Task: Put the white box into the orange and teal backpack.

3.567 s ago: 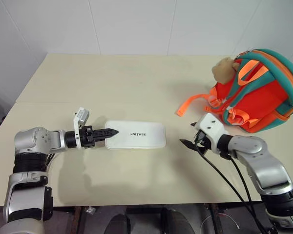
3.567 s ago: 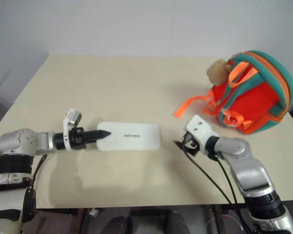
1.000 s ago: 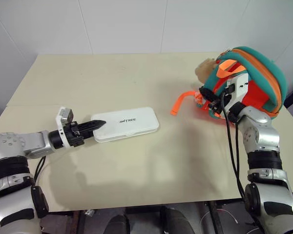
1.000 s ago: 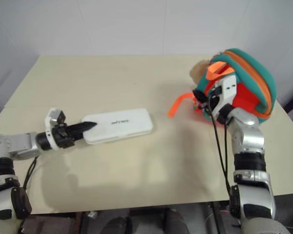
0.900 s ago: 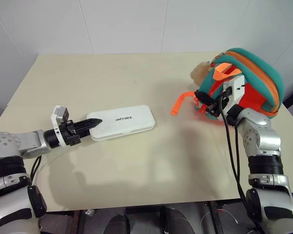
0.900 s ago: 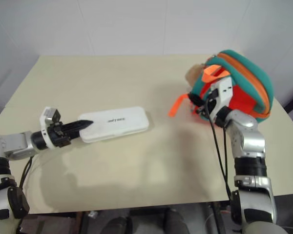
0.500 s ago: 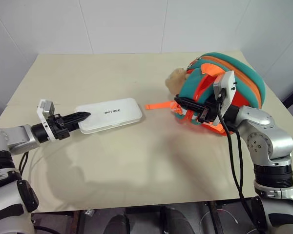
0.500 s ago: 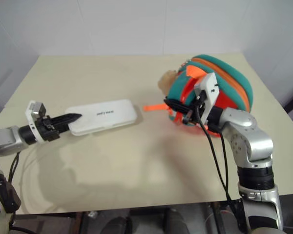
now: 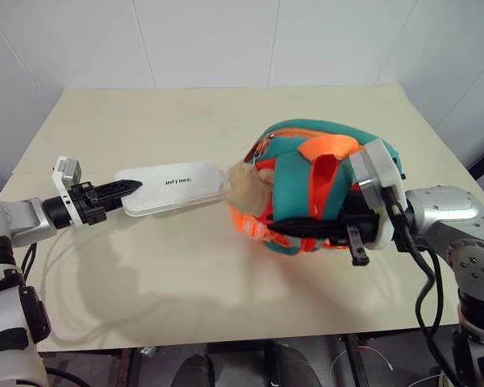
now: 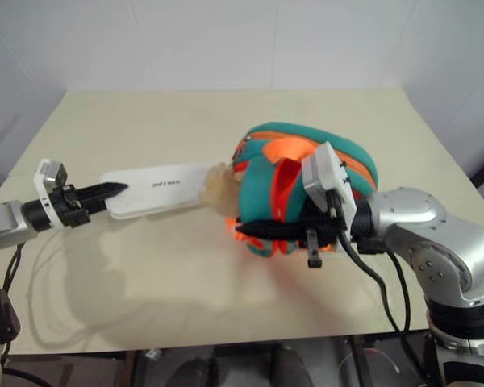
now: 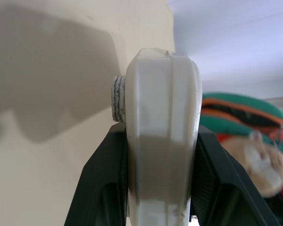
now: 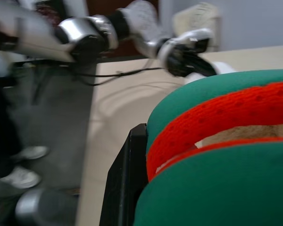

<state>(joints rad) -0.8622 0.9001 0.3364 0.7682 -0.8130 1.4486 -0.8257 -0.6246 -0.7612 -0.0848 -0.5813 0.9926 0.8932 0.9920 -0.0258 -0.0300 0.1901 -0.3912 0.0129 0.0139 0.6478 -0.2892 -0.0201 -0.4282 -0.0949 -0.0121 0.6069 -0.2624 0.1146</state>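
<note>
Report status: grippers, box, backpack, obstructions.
Left gripper shut on flat white rectangular box. Right gripper shut on orange and teal backpack. Tan plush toy between box and backpack.

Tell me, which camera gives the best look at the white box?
The left eye view: the white box shows its whole top and lettering, with the left gripper clamped on its end. The right eye view shows the same. The left wrist view shows just its end, between the fingers.

We see a white box [image 9: 171, 185] with small dark lettering, an orange and teal backpack [image 9: 306, 181] carrying a tan plush toy [image 9: 244, 187], black fingers [image 9: 119, 189], and a pale beige worktop [image 9: 185, 121].
</note>
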